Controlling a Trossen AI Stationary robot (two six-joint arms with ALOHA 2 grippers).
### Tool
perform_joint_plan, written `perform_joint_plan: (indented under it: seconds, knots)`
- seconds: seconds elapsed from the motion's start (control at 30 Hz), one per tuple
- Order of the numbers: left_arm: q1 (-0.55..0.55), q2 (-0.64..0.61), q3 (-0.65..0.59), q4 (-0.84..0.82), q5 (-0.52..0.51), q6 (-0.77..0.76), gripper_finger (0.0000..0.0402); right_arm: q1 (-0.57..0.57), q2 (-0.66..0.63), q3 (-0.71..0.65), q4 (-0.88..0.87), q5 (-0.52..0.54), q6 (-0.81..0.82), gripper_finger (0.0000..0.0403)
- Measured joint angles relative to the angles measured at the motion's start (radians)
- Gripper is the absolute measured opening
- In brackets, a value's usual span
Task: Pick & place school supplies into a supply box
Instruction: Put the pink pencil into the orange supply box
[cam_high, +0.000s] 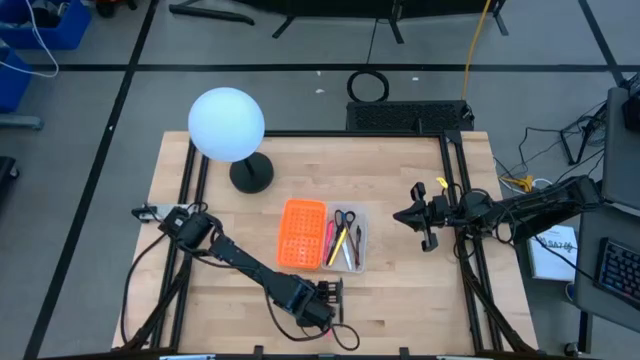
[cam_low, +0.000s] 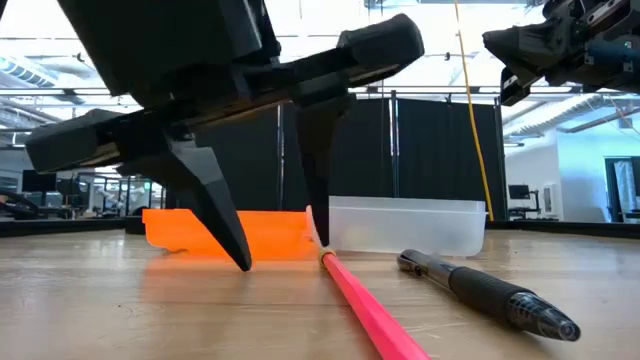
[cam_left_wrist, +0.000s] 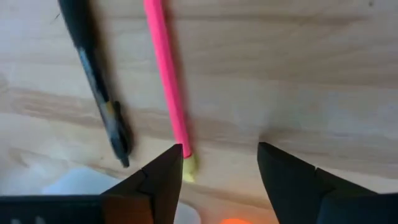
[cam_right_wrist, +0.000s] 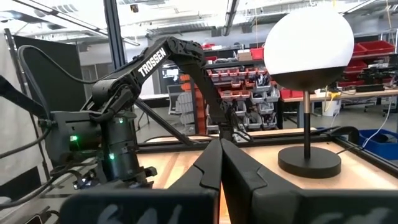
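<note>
Reaching down with my left hand (cam_low: 275, 245), fingers spread beside the pink pencil (cam_low: 370, 310); it lies flat on the surface (cam_high: 420, 290), long axis pointing toward the supply box (cam_low: 400, 228); my right hand (cam_high: 425, 217), fingers pressed together, waits aloft.

Left gripper (cam_low: 270, 245) open at table, lower centre of high view; pink pencil (cam_left_wrist: 166, 81) and black pen (cam_left_wrist: 99, 87) beside its tips. Box (cam_high: 322, 235) just above. Lamp (cam_high: 228, 128) blocks upper left. Bare wood lower right.

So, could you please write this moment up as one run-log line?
left tool: open, down at pink pencil | black pen: on table | supply box: holds scissors | right tool: shut, raised, waiting
</note>
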Motion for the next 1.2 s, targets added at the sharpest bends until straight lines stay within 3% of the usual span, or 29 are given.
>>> perform_joint_plan:
  seconds: [0.27,0.47,0.9,1.2]
  knots:
    - [0.029,0.0,0.0,0.063,0.008,0.045,0.02,0.0,0.0,0.0,-0.018,0.0,-0.016,0.0]
    - [0.072,0.0,0.001,0.058,0.171,0.068,0.0191,0.0,0.0,0.0,-0.018,0.0,-0.026,0.0]
    - [0.164,0.0,0.002,0.054,0.315,0.231,0.017,0.0,0.0,0.0,-0.033,0.0,-0.026,0.0]
    - [0.208,0.0,-0.007,0.057,0.474,0.248,0.0141,0.0,0.0,0.0,-0.055,0.0,-0.026,0.0]
